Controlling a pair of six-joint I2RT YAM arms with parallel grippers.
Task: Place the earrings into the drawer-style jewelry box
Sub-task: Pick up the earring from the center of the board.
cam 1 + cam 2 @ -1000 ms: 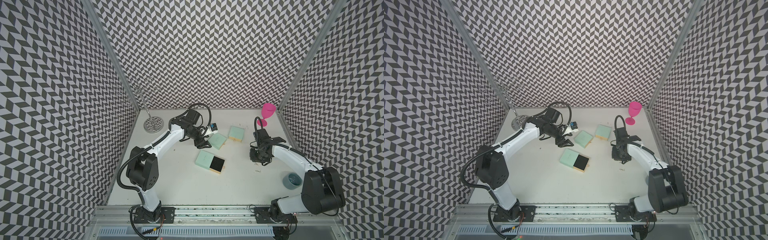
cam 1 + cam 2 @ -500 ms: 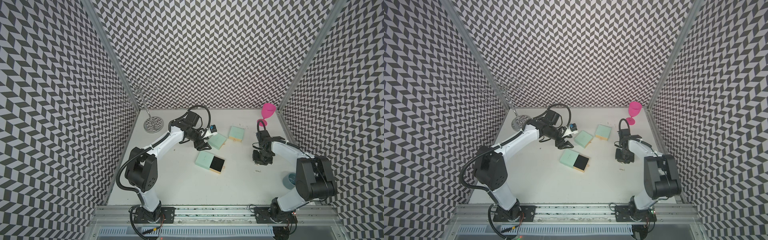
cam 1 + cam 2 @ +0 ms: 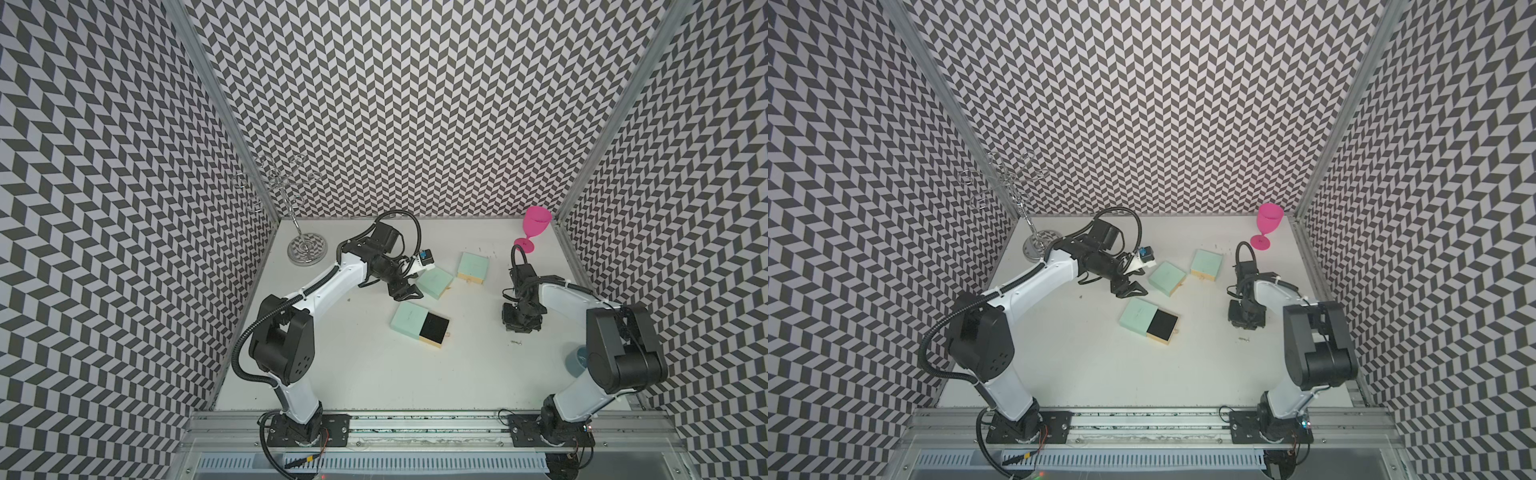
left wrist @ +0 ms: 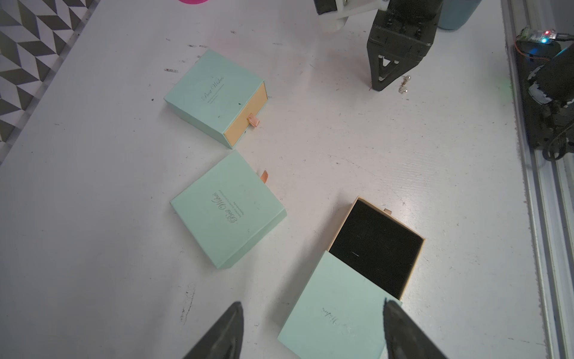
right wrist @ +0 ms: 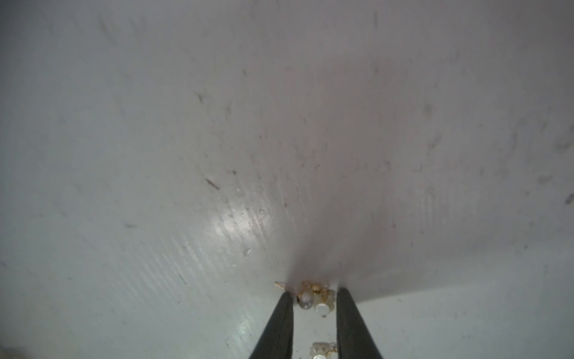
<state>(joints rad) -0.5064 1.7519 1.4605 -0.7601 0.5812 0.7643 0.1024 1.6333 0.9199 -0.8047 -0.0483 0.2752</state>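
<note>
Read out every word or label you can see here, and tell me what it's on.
"Best Wishes": lid of the closed mint box showing its tan drawer end.
"Best Wishes": lid of the other closed mint box.
"Wishes": sleeve of the open jewelry box; the word before it is too faint.
Small print under each: too small to read.

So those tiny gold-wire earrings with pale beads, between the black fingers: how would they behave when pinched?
Probably very light: the tiny gold-wire earrings are far smaller than a finger of the right gripper. Their rounded pale beads may roll or slip aside on the smooth white table. The thin wire looks bendable, so likely delicate.
</note>
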